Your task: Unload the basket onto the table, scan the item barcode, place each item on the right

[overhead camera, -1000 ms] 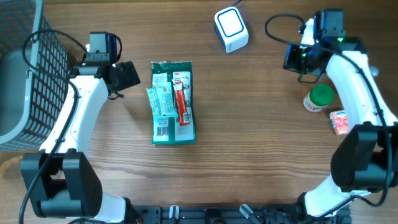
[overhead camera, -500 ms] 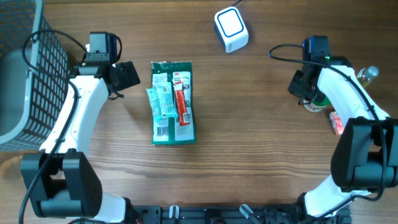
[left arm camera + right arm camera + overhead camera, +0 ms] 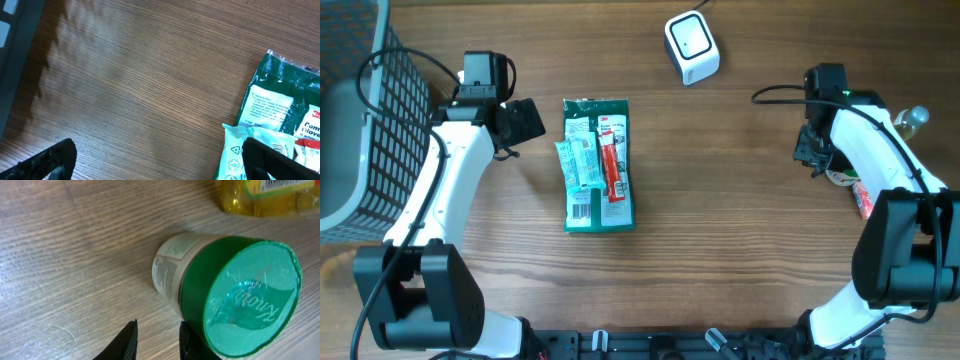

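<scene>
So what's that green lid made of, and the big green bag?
The green lid looks like hard moulded plastic: smooth, with a raised logo. The green bag seems glossy plastic film, judging by its wrinkles and shine. Neither is certain.

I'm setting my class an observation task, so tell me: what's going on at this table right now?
Two robot arms work at a wooden table, and neither holds anything. The right gripper hangs low beside a green-lidded jar, its jaws a little apart and empty. The left gripper hovers wide open next to a green packet. The white scanner sits at the far edge, and no item has been brought to it yet.
</scene>
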Available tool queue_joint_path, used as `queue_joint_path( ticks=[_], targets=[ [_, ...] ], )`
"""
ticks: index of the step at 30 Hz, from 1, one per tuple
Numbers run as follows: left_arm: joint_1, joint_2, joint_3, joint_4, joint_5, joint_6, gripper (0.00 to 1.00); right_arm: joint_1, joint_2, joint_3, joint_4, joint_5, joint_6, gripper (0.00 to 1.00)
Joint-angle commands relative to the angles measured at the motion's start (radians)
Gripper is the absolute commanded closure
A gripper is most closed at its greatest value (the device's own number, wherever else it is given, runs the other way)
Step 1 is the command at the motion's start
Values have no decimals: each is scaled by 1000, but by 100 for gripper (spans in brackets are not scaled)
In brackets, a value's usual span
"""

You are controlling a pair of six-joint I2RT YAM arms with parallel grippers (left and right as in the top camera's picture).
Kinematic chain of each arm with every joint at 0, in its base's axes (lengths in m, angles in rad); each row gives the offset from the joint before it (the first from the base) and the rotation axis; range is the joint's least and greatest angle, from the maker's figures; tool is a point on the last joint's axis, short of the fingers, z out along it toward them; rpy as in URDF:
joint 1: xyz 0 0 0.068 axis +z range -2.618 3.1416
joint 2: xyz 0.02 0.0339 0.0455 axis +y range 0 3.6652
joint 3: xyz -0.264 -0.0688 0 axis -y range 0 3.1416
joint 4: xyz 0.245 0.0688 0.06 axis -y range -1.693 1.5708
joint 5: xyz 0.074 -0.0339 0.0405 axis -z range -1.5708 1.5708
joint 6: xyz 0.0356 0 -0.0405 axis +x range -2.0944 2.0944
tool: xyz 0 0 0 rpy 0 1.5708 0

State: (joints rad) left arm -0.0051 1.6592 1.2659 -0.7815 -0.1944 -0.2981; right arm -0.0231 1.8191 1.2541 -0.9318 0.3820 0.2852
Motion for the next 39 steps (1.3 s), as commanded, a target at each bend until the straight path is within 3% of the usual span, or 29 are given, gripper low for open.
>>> queue_joint_path(
  ticks=[1, 2, 7, 11, 15, 19, 26, 31, 39],
  targets=[
    [3, 8, -5, 0, -9, -1, 0, -3, -7, -4, 19, -228, -16, 69],
    [3, 8, -5, 0, -9, -2, 0, -3, -7, -4, 29, -315, -16, 66],
    [3, 8, -5, 0, -9, -2, 0, 4, -7, -5, 113, -710, 3, 66],
    [3, 8, -5, 0, -9, -2, 0, 69, -7, -5, 155, -812, 113, 66],
    [3, 8, -5, 0, -9, -2, 0, 206, -7, -5, 222, -818, 193, 59],
    [3, 8, -5, 0, -9, -2, 0, 400, -7, -5, 365, -811, 242, 58],
    [3, 8, -5, 0, -9, -2, 0, 737, -7, -5, 595, -509, 290, 58],
    [3, 8, -5, 0, -9, -2, 0, 829, -7, -5, 662, -312, 320, 58],
    [3, 8, -5, 0, -9, -2, 0, 842, 95, -5, 819, -231, 319, 55]
  ],
)
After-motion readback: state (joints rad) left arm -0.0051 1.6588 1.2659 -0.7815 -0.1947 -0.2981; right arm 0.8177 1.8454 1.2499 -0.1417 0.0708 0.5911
